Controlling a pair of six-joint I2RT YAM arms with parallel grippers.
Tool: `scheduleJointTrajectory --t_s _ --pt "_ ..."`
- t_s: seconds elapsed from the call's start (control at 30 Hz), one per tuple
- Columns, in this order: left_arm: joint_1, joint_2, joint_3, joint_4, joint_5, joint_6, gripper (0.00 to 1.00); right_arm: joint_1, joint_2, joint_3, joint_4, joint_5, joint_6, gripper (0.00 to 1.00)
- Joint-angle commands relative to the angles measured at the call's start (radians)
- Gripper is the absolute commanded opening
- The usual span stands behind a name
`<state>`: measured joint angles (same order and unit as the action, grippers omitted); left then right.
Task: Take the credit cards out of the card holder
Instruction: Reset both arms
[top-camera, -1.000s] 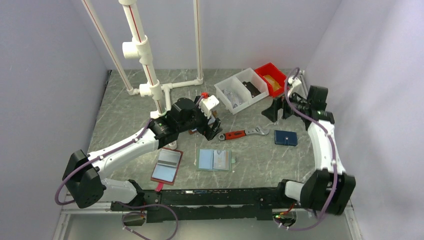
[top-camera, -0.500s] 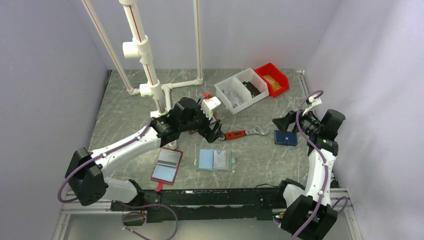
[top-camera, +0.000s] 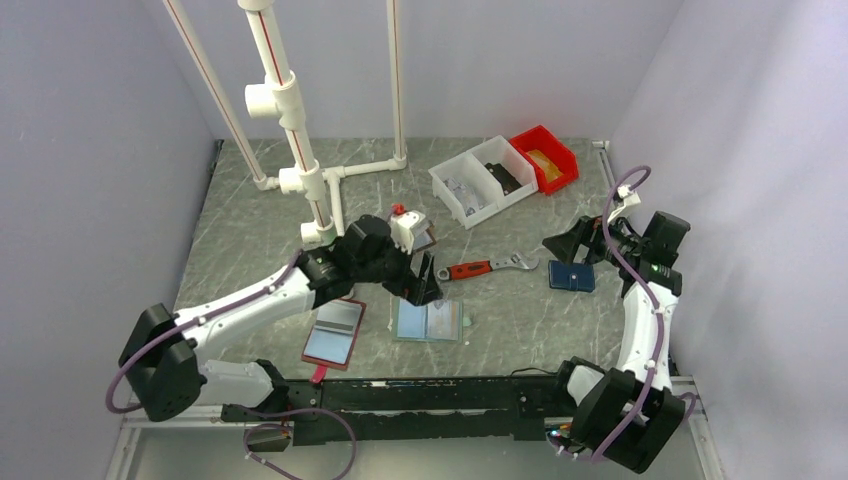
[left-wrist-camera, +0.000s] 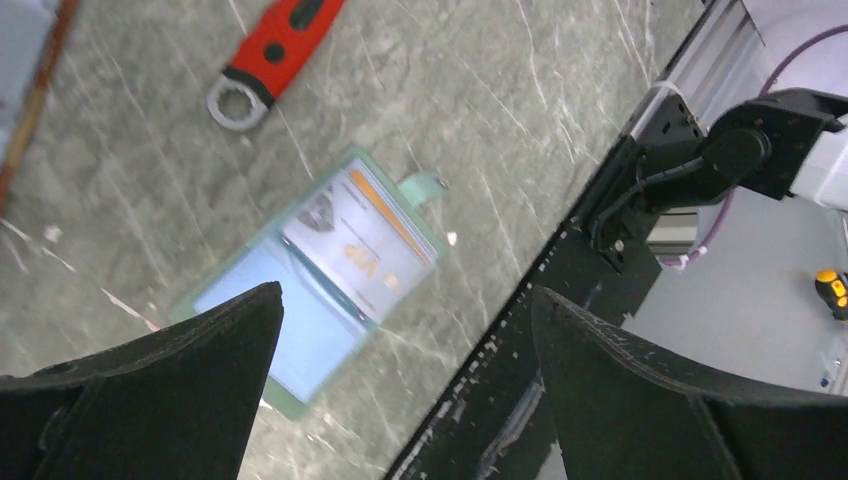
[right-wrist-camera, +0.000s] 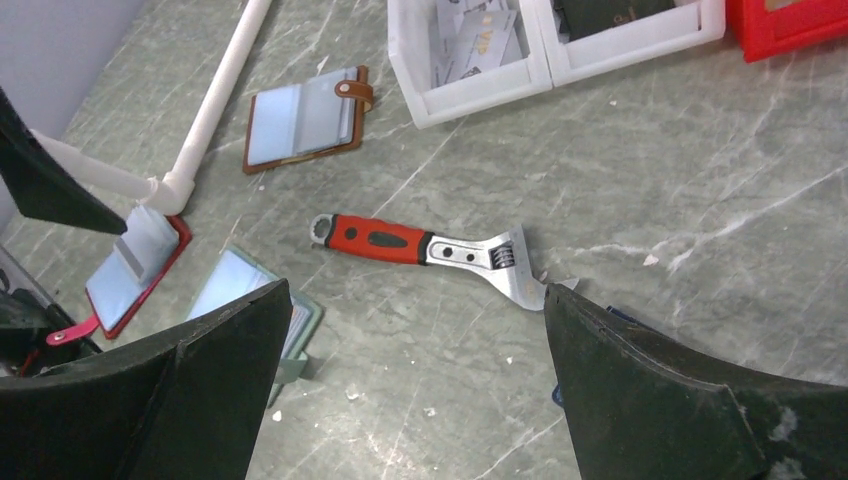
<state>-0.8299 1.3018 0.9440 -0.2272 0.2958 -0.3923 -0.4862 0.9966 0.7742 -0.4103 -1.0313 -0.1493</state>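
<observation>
Near edge, centre: pale green fold-open card holder (top-camera: 428, 320), lying flat and opened on the grey marbled worktop (top-camera: 250, 230). One leaf shows a printed card (left-wrist-camera: 360, 240) seated in its sleeve; the other shows a plain pale blue face. Laid open, presumably so the sleeves can be reached from above.

Near edge, left of it: red-brown card wallet (top-camera: 334, 332), also open and flat, pale blue inner pages up, red tab trailing toward the arm bases.

Above the green holder: left end effector (top-camera: 421, 281), hovering over its far edge, fingers spread wide, nothing between them. The left wrist view looks at a slant onto the holder between the two dark fingers (left-wrist-camera: 150, 400); judged to be lining up on the seated card.

Middle, centre right: red-handled adjustable steel wrench (top-camera: 488, 266), loose on the worktop, well apart from the holder.

Middle, right: small dark blue pouch (top-camera: 572, 276), flat, closed.

Just beyond the pouch: right end effector (top-camera: 562, 243), raised, fingers wide apart, carrying nothing and touching nothing.

Middle, under the left arm: brown strap-closed wallet (right-wrist-camera: 305, 118) with pale inner pages showing.

Far right: white two-compartment bin (top-camera: 482, 180) with loose cards in one compartment; red bin (top-camera: 545, 158) alongside.

Far left: white pipe frame (top-camera: 300, 150), upright.
</observation>
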Motion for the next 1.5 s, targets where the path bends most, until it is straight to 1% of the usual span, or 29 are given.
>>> scheduleJointTrajectory --t_s 0.0,0.17,0.3,0.37,0.43,0.63,0.77,0.9,1.03,1.07,1.13,1.23,1.3,1.43,1.47 --pt "-0.071 -0.112 -0.036 -0.002 -0.102 -0.118 0.99 -0.004 -0.013 0.045 -0.03 -0.026 0.004 1.0" --pt "-0.186 -0.15 -0.019 -0.095 -0.249 -0.134 0.99 -0.004 -0.047 0.031 -0.004 -0.039 0.031 1.0" --pt "-0.249 -0.162 0.031 -0.189 -0.316 -0.118 0.99 -0.004 -0.042 0.036 -0.016 -0.047 0.027 1.0" --pt "-0.255 -0.179 0.043 -0.229 -0.34 -0.115 0.99 -0.003 -0.038 0.041 -0.027 -0.05 0.02 1.0" --pt "-0.255 -0.208 0.031 -0.234 -0.357 -0.118 0.99 -0.004 -0.039 0.043 -0.031 -0.054 0.017 1.0" --pt "-0.255 -0.316 -0.07 -0.16 -0.377 -0.162 0.99 -0.004 -0.05 0.041 -0.028 -0.054 0.019 1.0" --pt "-0.255 -0.339 -0.086 -0.155 -0.374 -0.171 0.99 -0.004 -0.049 0.042 -0.033 -0.059 0.018 1.0" --pt "-0.253 -0.331 -0.035 -0.185 -0.383 -0.096 0.99 -0.004 -0.044 0.043 -0.039 -0.064 0.013 1.0" --pt "-0.243 -0.285 0.048 -0.208 -0.413 0.05 0.99 -0.004 -0.041 0.048 -0.049 -0.055 -0.003 1.0" --pt "-0.233 -0.269 0.067 -0.208 -0.413 0.082 0.99 -0.004 -0.042 0.047 -0.047 -0.052 -0.004 1.0" --pt "-0.188 -0.224 0.097 -0.182 -0.364 0.141 0.99 -0.004 -0.038 0.042 -0.041 -0.059 -0.005 1.0" --pt "-0.081 -0.141 0.157 -0.131 -0.205 0.191 0.99 -0.004 -0.03 0.043 -0.047 -0.075 -0.022 1.0" --pt "-0.032 -0.081 0.201 -0.113 -0.122 0.233 0.99 -0.006 -0.031 0.04 -0.047 -0.065 -0.031 1.0" --pt "-0.018 0.017 0.247 -0.065 -0.093 0.354 0.99 -0.014 -0.029 0.033 -0.042 -0.064 -0.05 1.0" --pt "-0.021 0.027 0.244 -0.046 -0.111 0.355 0.99 -0.016 -0.025 0.033 -0.043 -0.065 -0.053 1.0"
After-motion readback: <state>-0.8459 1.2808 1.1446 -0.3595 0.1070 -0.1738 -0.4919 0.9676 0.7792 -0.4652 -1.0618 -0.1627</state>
